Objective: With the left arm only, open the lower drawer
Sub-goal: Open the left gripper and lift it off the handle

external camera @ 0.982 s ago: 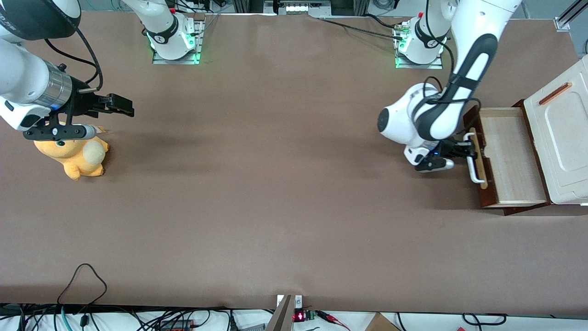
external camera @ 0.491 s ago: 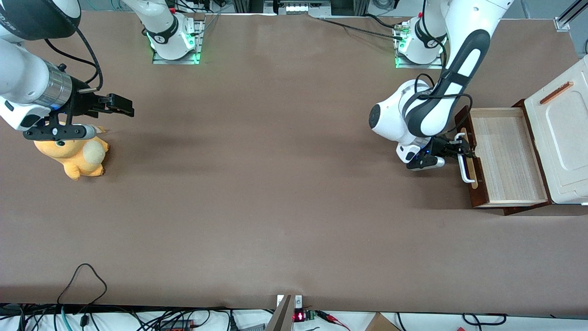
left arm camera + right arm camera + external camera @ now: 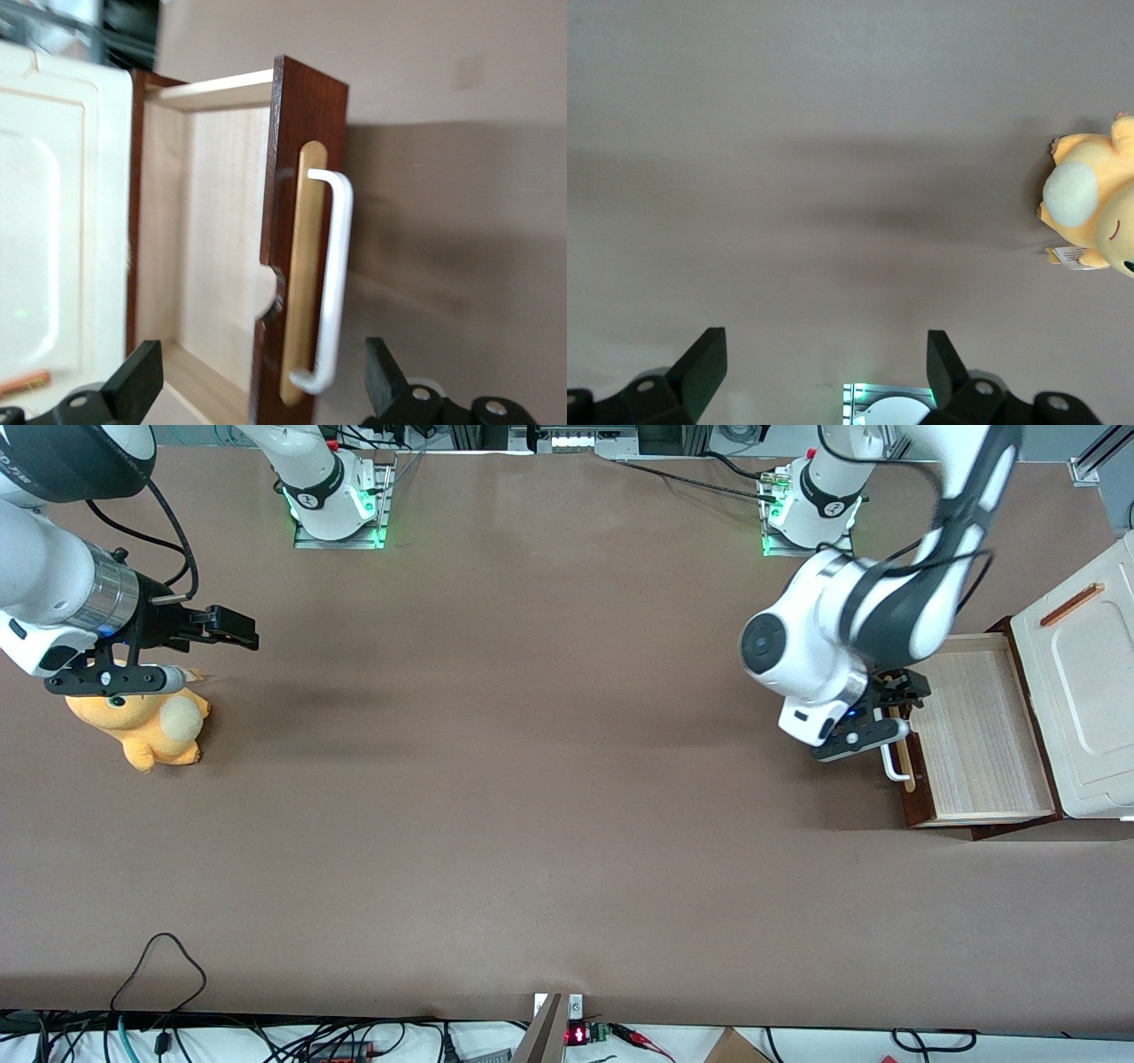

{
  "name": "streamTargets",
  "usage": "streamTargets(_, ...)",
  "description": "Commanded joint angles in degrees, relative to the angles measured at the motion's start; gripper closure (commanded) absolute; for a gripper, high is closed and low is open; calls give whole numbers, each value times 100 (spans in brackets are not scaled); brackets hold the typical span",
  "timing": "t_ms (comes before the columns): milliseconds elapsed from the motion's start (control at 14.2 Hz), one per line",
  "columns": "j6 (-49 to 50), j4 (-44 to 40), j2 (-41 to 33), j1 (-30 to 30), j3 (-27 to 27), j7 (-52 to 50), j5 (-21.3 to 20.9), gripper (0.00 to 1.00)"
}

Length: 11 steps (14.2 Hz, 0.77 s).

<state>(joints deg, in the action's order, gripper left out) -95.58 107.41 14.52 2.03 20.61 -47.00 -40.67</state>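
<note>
The lower drawer stands pulled out of the cream-white cabinet toward the parked arm's end of the table, its pale wood inside showing. Its white bar handle lies over the tan strip on the dark brown front. The left arm's gripper hangs open above the drawer front, apart from the handle and holding nothing. In the left wrist view the two black fingertips stand wide apart around the gripper's middle, with the handle, the dark front and the drawer's inside farther off below.
An orange plush toy lies at the parked arm's end of the table, also in the right wrist view. The cabinet top carries an orange-brown stick. Cables lie along the table edge nearest the camera.
The gripper first drew the drawer farther out by its handle. It has now let go, opened and risen above the drawer front. The drawer stays pulled out.
</note>
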Motion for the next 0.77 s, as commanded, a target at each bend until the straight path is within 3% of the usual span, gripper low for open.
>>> streamTargets(0, 118, -728, -360, -229, -109, 865, 1067, 0)
streamTargets(351, 232, -1380, -1037, -466, -882, 3000, 2799, 0)
streamTargets(491, 224, -1372, -1345, -738, -900, 3494, 3064, 0)
streamTargets(561, 232, -1372, -1459, -783, -961, 3687, 3422, 0)
streamTargets(702, 232, -1355, -1557, -784, -1364, 3952, 3864, 0)
